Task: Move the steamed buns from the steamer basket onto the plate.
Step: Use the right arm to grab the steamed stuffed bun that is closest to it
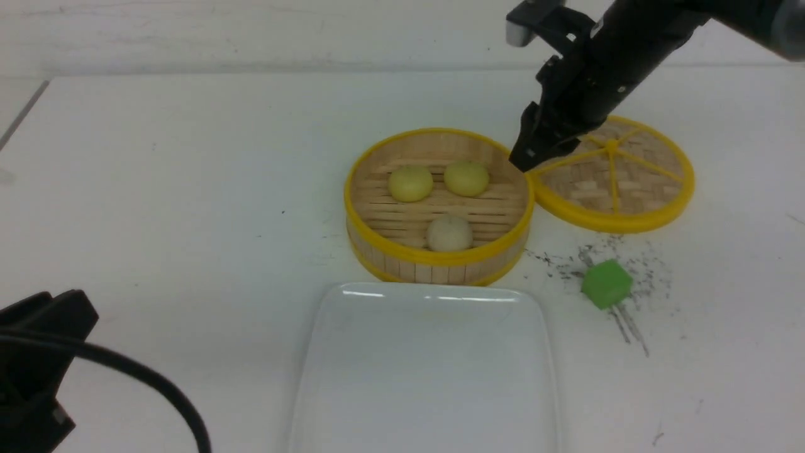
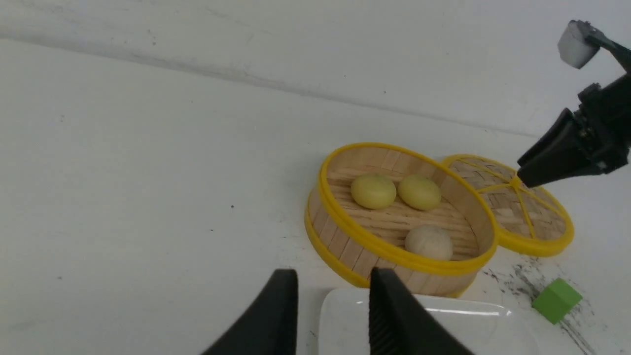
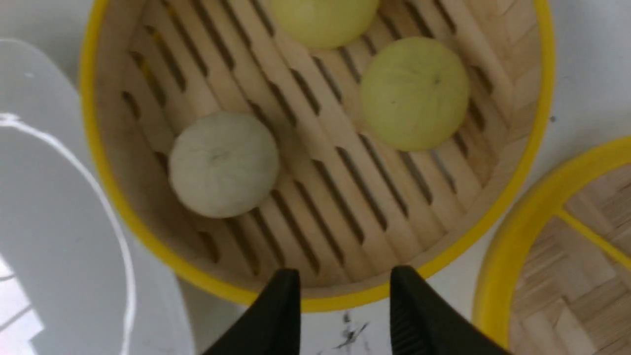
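Inside the steamer basket (image 1: 440, 257), all three steamed buns (image 1: 449, 233) sit on the slatted floor. Two pale yellow ones lie side by side toward the far wall and an off-white one lies near the front wall, closest to the plate (image 1: 427, 377). The plate lies bare just in front of the basket on the tabletop (image 1: 157, 189).

The buns look light, soft and smooth-skinned, so a hard squeeze would probably dent them and a shallow pinch could slip off the dome. A hold low across the widest part, from above, seems safest. The off-white bun sits close to the wall, which leaves little room on that side.

The right fingers (image 3: 278, 315) hang spread apart and empty over the basket's rim, on the side facing the woven lid (image 1: 629, 189). The left fingers (image 2: 394, 315) are likewise parted with nothing between them, high above the table and well back from the basket.

From the front, the right arm covers part of the lid and hides the gap between its own fingers. The plate's near edge is cut off, and one yellow bun is cropped in the right wrist view. How the buns meet the slats underneath cannot be seen.
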Available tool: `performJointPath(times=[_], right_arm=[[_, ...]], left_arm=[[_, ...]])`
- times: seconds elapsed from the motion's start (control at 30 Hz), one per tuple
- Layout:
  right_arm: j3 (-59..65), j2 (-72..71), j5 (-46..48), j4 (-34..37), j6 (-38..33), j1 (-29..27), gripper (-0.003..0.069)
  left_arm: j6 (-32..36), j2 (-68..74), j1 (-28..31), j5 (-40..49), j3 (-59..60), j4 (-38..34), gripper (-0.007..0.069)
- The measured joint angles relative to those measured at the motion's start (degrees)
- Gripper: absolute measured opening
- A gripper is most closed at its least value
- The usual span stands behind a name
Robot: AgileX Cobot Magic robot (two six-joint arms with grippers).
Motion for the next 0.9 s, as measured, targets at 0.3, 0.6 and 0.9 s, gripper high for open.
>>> performJointPath(times=[0.3,0.6,0.9], right_arm=[[0.00,2.23,-10.57,-0.31,-0.09,0.00,0.0499],[-0.17,6.64,-16.09,0.81,-1.57,1.49,0.0432],[-4.74,12.09,-16.08,0.99,-1.50,2.99,0.0308]], left_arm=[[0.00,0.07,0.00,2.82,0.00,0.00,0.0240],[0.00,0.07,0.00,2.82,0.00,0.16,0.0240],[0.00,0.07,0.00,4.04,0.00,0.23,0.0240]])
